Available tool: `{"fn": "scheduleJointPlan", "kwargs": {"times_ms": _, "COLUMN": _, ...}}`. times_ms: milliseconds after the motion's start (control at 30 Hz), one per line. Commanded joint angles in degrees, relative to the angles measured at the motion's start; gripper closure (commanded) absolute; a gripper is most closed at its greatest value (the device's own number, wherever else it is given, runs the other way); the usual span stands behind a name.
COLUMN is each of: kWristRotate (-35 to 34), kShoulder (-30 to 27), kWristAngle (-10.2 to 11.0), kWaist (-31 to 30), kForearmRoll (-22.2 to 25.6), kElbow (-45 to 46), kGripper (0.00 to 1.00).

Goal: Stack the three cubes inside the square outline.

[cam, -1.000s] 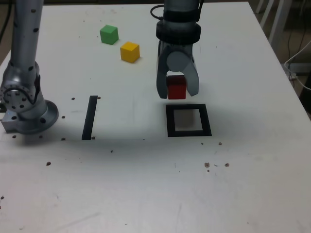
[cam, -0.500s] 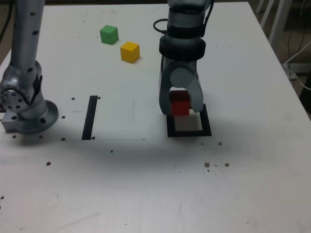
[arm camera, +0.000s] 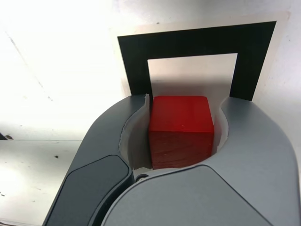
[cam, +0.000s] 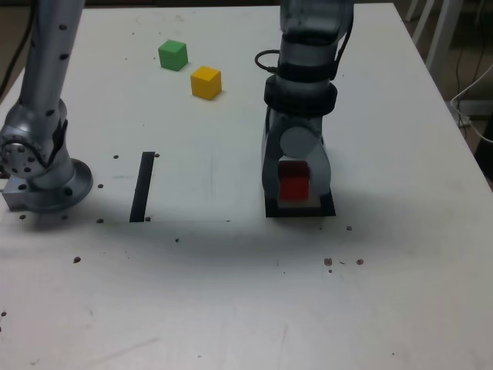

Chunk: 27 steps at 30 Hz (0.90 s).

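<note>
Exterior view: the grey two-fingered gripper (cam: 296,202) hangs over the black tape square outline (cam: 327,210) toward the exterior view's right, its jaws clamped on the small red solid cube (cam: 293,182). The cube sits low over the outline's white centre; whether it touches the table cannot be told. The small yellow cube (cam: 206,82) and the small green cube (cam: 172,55) rest far back on the white table (cam: 231,293), close together and well apart from the outline. A straight black tape strip (cam: 142,186) lies to the exterior view's left, near the arm's grey base (cam: 38,166).

Wrist view: the gripper (arm camera: 181,134) grips the red cube (arm camera: 180,130) by two opposite faces, with the outline (arm camera: 195,40) just beyond it.

Risk, as a judgement: releasing while the cube is off-centre or above the surface could land it on the tape, leaving a poor base for the stack. Opening unevenly could drag or tilt it.
</note>
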Motion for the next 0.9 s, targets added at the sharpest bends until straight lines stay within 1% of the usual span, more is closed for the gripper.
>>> {"fn": "scheduleJointPlan", "kwargs": {"times_ms": 0, "kWristRotate": 0.0, "kShoulder": 0.6, "kWristAngle": -0.1, "kWaist": -0.1, "kForearmRoll": -0.3, "kElbow": -0.2, "kGripper": 0.69}}
{"fn": "scheduleJointPlan", "kwargs": {"times_ms": 67, "kWristRotate": 0.0, "kShoulder": 0.9, "kWristAngle": -0.1, "kWaist": -0.1, "kForearmRoll": -0.6, "kElbow": -0.3, "kGripper": 0.67}}
{"fn": "scheduleJointPlan", "kwargs": {"times_ms": 100, "kWristRotate": 0.0, "kShoulder": 1.0, "kWristAngle": -0.1, "kWaist": -0.1, "kForearmRoll": -0.7, "kElbow": -0.3, "kGripper": 0.64}}
{"fn": "scheduleJointPlan", "kwargs": {"times_ms": 167, "kWristRotate": 0.1, "kShoulder": 1.1, "kWristAngle": -0.2, "kWaist": -0.1, "kForearmRoll": -0.9, "kElbow": -0.2, "kGripper": 0.53}}
{"fn": "scheduleJointPlan", "kwargs": {"times_ms": 267, "kWristRotate": 0.3, "kShoulder": 1.3, "kWristAngle": -0.3, "kWaist": -0.1, "kForearmRoll": -1.2, "kElbow": -0.1, "kGripper": 0.32}}
{"fn": "scheduleJointPlan", "kwargs": {"times_ms": 333, "kWristRotate": 0.5, "kShoulder": 1.4, "kWristAngle": -0.4, "kWaist": 0.0, "kForearmRoll": -1.3, "kElbow": 0.0, "kGripper": 0.23}}
{"fn": "scheduleJointPlan", "kwargs": {"times_ms": 400, "kWristRotate": 0.6, "kShoulder": 1.5, "kWristAngle": -0.4, "kWaist": 0.0, "kForearmRoll": -1.5, "kElbow": 0.1, "kGripper": 0.19}}
{"fn": "scheduleJointPlan", "kwargs": {"times_ms": 667, "kWristRotate": 1.0, "kShoulder": 1.4, "kWristAngle": -0.5, "kWaist": 0.8, "kForearmRoll": -1.6, "kElbow": 0.5, "kGripper": 0.13}}
{"fn": "scheduleJointPlan", "kwargs": {"times_ms": 867, "kWristRotate": 1.1, "kShoulder": -0.7, "kWristAngle": 0.0, "kWaist": 2.0, "kForearmRoll": -1.4, "kElbow": 1.4, "kGripper": 0.04}}
